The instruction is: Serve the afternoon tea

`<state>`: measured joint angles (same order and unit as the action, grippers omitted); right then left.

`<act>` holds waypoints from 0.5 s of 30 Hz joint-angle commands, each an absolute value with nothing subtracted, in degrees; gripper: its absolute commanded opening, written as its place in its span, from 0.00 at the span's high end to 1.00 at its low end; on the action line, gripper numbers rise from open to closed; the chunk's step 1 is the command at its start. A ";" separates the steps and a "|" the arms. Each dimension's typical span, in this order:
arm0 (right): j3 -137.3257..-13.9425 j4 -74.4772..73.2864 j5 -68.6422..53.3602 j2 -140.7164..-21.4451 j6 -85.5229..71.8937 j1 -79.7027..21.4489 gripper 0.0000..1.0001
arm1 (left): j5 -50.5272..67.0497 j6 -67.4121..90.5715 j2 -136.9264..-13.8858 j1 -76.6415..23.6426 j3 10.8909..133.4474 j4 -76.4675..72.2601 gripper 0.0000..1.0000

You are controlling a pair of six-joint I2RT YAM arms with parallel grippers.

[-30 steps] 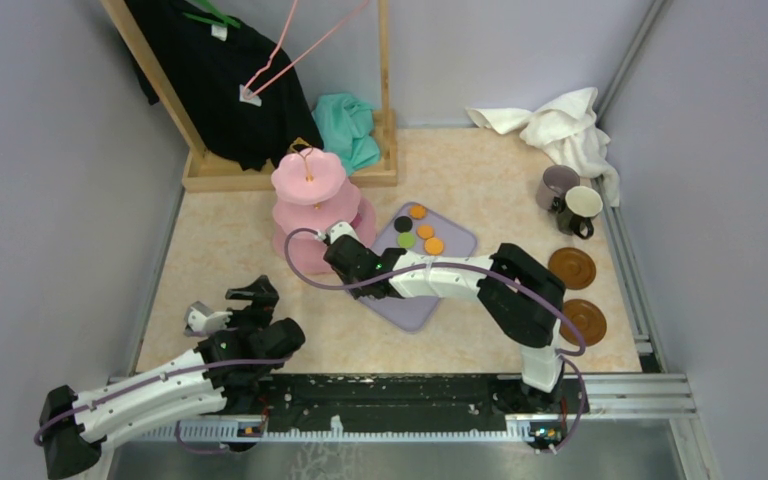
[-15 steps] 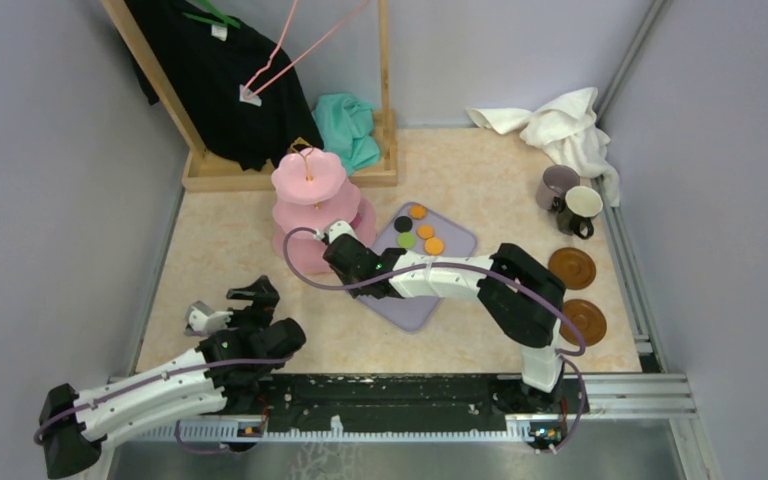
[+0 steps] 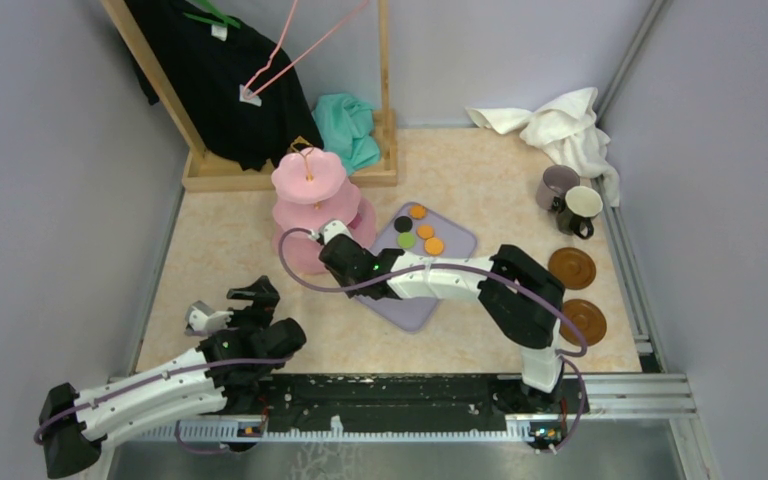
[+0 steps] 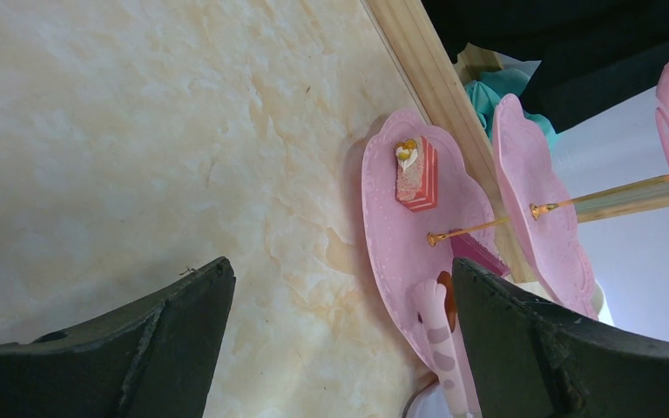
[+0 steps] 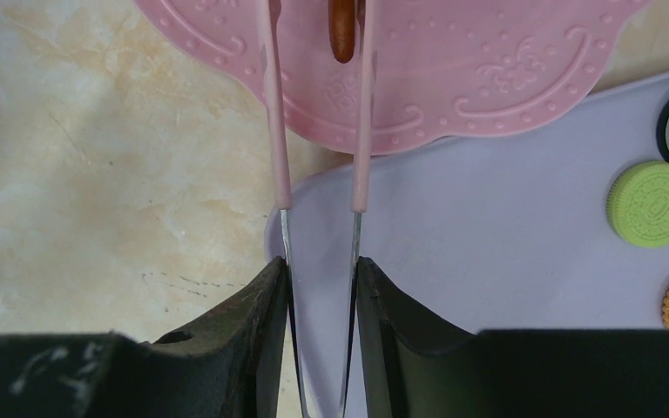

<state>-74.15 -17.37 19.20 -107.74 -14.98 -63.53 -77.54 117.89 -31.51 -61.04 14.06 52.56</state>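
**Tongs at the stand's lowest plate**

From above, my right fingers (image 3: 332, 243) reach the near side of the pink stand (image 3: 308, 178), and my left fingers (image 3: 248, 296) sit near-left. Left wrist: those fingers gape wide. Right wrist: I'm pinching the tongs (image 5: 273, 131), which hold a brown sweet (image 5: 341, 30) over the stand's lowest plate, just beside the tray (image 5: 488, 218).

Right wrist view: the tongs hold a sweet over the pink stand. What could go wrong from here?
The sweet is pinched edge-on between the thin tongs, so it might slip out early.
Released on edge over the stand, it could roll off toward the lilac tray.
The right tool grips the tongs by their narrow metal ends, so they may twist.
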 commanded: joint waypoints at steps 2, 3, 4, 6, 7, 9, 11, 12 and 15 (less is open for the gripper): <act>-78.02 -15.38 20.54 -103.78 -14.24 -64.72 0.68 | -80.75 131.37 -31.93 -61.35 12.92 60.47 0.01; -78.05 -15.38 20.55 -103.74 -14.24 -64.73 0.68 | -80.75 131.35 -31.96 -61.34 12.92 60.46 0.01; -78.12 -15.50 20.64 -103.71 -14.24 -64.75 0.68 | -80.70 131.31 -31.99 -61.28 12.96 60.39 0.01; -78.16 -15.60 20.73 -103.71 -14.26 -64.77 0.68 | -80.72 131.30 -31.99 -61.29 12.96 60.38 0.01; -78.16 -15.64 20.80 -103.71 -14.20 -64.75 0.68 | -80.67 131.31 -31.99 -61.34 12.93 60.38 0.01; -78.11 -15.73 20.92 -103.72 -14.15 -64.77 0.68 | -80.64 131.28 -31.99 -61.35 12.92 60.30 0.01; -78.06 -15.71 21.00 -103.60 -14.15 -64.73 0.68 | -80.64 131.30 -31.99 -61.35 12.88 60.29 0.01; -77.88 -15.59 20.92 -103.48 -14.19 -64.76 0.68 | -80.68 131.31 -31.99 -61.35 12.84 60.29 0.01; -77.78 -15.56 20.82 -103.07 -14.15 -64.90 0.68 | -80.54 131.30 -31.99 -61.35 12.88 60.29 0.01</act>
<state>-75.18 -17.23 19.46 -107.31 -14.94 -64.38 -77.58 117.89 -31.77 -61.04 14.09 52.62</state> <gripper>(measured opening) 0.326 0.990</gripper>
